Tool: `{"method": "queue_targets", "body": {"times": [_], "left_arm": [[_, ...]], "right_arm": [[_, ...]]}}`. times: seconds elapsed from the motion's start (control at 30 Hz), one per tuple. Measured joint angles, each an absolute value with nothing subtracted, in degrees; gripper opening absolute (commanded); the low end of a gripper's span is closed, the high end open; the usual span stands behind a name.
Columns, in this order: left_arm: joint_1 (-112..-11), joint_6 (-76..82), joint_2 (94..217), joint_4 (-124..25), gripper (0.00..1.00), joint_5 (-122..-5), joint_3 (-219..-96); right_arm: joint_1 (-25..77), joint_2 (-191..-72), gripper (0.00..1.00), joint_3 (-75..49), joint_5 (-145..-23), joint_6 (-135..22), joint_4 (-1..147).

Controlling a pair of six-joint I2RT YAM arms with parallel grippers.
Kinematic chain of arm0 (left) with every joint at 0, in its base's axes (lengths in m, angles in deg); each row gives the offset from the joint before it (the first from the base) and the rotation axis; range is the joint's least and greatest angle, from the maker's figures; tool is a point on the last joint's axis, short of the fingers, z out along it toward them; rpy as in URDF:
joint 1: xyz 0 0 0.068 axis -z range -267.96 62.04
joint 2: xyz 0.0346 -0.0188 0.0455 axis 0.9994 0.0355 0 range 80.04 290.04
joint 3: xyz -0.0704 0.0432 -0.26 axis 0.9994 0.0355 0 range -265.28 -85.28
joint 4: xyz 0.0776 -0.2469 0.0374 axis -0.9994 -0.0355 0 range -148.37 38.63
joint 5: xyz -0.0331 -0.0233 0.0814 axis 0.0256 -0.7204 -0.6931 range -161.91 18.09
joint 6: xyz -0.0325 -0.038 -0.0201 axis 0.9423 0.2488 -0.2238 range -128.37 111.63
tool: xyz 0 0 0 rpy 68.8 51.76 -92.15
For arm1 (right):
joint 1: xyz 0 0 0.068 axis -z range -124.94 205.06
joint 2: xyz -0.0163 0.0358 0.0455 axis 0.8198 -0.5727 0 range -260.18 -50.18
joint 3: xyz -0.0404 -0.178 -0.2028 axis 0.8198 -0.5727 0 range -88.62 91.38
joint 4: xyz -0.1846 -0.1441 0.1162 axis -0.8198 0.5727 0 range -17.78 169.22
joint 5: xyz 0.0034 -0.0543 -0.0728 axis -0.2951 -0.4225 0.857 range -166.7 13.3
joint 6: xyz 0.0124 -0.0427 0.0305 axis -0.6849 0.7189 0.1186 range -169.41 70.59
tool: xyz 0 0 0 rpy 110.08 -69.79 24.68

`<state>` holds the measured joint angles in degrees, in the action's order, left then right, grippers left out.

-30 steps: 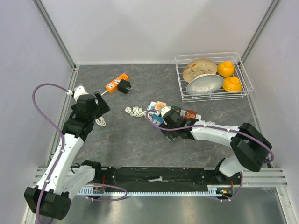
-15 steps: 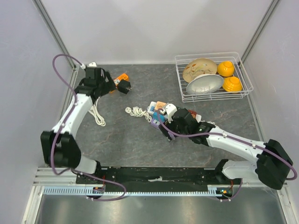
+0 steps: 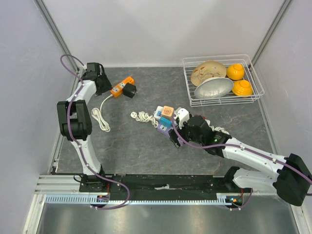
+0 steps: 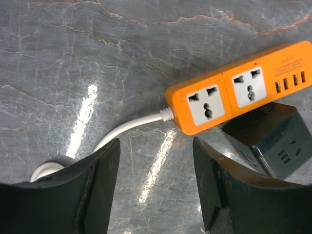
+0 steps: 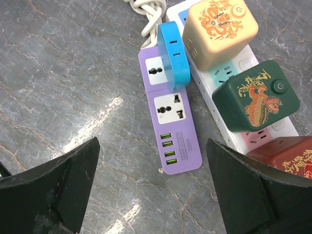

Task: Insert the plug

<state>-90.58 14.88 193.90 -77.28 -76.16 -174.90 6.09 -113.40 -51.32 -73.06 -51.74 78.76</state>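
Black-fingered left hand is spread wide, nothing held | black adapter, judged the plug, is seen just beside orange strip | adapter should be gripped squarely, aligned over a socket before pressing | right hand likewise wide, empty

An orange plastic power strip with a white cord is seen on the grey marbled table, touching a black cube adapter, beyond the spread hand.
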Motion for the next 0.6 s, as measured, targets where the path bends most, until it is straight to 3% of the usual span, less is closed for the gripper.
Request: {"method": "queue_targets", "body": {"times": [0.53,0.6], "left_arm": [[-94.7,14.7,202.2,-80.0,0.6,-74.6,-178.9],[-94.9,14.7,202.4,-80.4,0.55,-74.3,-178.9]], "right_arm": [[6.1,-115.0,0.98,-51.7,-73.0,-51.8,77.8],[6.1,-115.4,0.98,-51.7,-73.0,-51.8,77.7]]}}
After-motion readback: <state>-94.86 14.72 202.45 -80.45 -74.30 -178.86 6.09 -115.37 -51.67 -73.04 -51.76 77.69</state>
